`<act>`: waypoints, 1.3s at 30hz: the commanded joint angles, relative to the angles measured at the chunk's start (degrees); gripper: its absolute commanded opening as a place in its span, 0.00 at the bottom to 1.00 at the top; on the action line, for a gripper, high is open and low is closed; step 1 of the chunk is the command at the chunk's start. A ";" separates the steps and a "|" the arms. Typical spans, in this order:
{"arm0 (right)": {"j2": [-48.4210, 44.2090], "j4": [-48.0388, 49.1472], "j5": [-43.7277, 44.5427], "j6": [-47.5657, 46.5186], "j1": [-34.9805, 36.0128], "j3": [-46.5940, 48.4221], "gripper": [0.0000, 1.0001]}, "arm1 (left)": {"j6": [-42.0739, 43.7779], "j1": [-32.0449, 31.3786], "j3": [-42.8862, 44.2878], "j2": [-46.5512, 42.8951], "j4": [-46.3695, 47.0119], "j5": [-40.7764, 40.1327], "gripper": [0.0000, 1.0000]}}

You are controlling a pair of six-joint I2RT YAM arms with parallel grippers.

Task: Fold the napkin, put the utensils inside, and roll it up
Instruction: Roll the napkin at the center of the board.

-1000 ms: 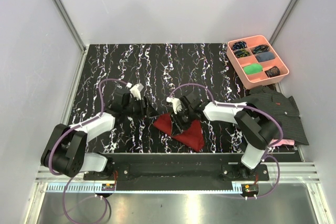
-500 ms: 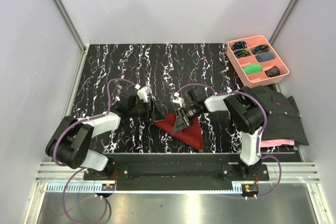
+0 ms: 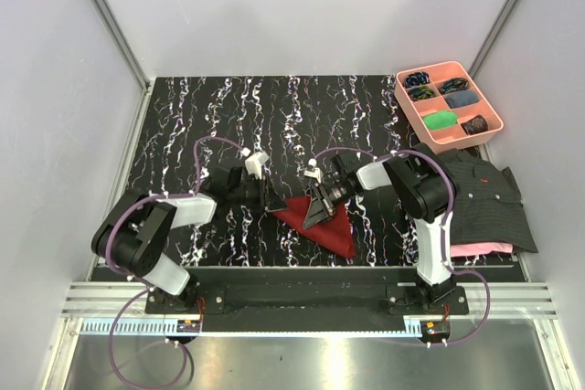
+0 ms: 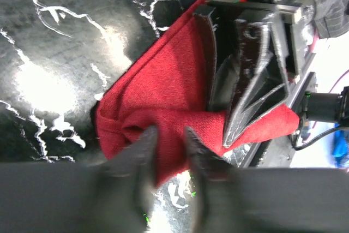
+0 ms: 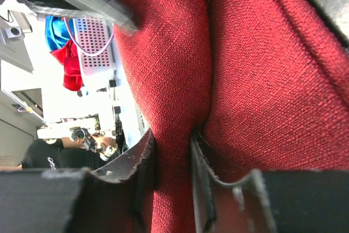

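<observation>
The dark red napkin [image 3: 331, 230] lies folded into a rough triangle on the black marbled table, near the front middle. My left gripper [image 3: 272, 206] is at its left corner. In the left wrist view its blurred fingers [image 4: 146, 141] are pressed close on either side of the napkin's bunched edge [image 4: 163, 91], and my left gripper [image 4: 169, 137] is shut on that edge. My right gripper [image 3: 316, 210] rests on the napkin's upper middle. Seen from the right wrist, my right gripper [image 5: 173, 140] pinches a raised fold of the napkin [image 5: 262, 80]. The utensils are out of view.
A pink compartment tray [image 3: 414, 119] holding several small items stands at the back right. A dark striped shirt [image 3: 480, 194] lies at the right edge with a pink cloth [image 3: 483, 248] under its front. White walls close in the table on three sides.
My left gripper moved right to the napkin's left corner and its jaws closed on the cloth. My right gripper stayed clamped on its fold and shifted slightly.
</observation>
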 commanded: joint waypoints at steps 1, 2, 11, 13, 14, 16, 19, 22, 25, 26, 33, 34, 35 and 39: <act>-1.09 1.29 3.88 0.63 -1.04 1.61 0.36 | -0.37 -0.34 1.33 1.55 4.09 2.12 0.12; -2.40 1.20 4.67 1.16 -1.22 1.70 0.42 | -0.37 -0.26 1.60 1.38 2.87 1.85 0.01; -16.90 -2.93 21.88 2.66 -1.04 2.40 0.67 | -0.01 -0.17 7.75 3.83 -10.39 -0.61 0.00; -21.37 -3.89 28.82 1.70 -0.52 1.71 0.70 | -0.80 -0.08 8.89 4.88 -12.33 -0.61 0.00; -22.70 -4.16 31.72 1.17 0.18 1.35 0.70 | -1.16 -0.08 9.16 5.76 -12.52 -0.43 0.00; -26.04 -5.56 40.06 -0.67 3.69 0.65 0.71 | -2.12 0.18 9.42 6.73 -12.61 -0.08 0.00; -28.68 -6.97 51.75 -2.52 11.68 0.29 0.71 | -2.83 0.53 9.86 7.61 -13.31 0.36 0.00; -30.01 -6.98 61.69 -2.70 18.72 -0.32 0.70 | -3.09 1.06 10.12 8.31 -13.75 0.27 0.00; -29.40 -6.45 69.26 -3.23 23.90 -0.93 0.70 | -3.18 1.59 10.56 9.45 -14.10 0.62 0.00; -29.22 -6.28 71.97 -3.40 24.96 -1.20 0.70 | -3.01 1.85 10.65 9.81 -14.02 1.23 0.00; -25.71 -6.10 74.81 -4.90 29.98 -1.38 0.68 | -2.39 2.47 12.32 11.31 -15.16 1.33 0.00; -25.09 -6.10 74.98 -4.90 30.33 -1.29 0.68 | -2.39 2.47 12.41 11.39 -15.16 1.24 0.00; -24.74 -6.01 74.99 -4.90 30.68 -1.38 0.68 | -2.30 2.47 12.50 11.39 -15.16 1.24 0.00; -22.28 -6.10 76.74 -4.20 30.69 -1.99 0.65 | -2.39 2.64 12.85 11.66 -15.25 1.50 0.00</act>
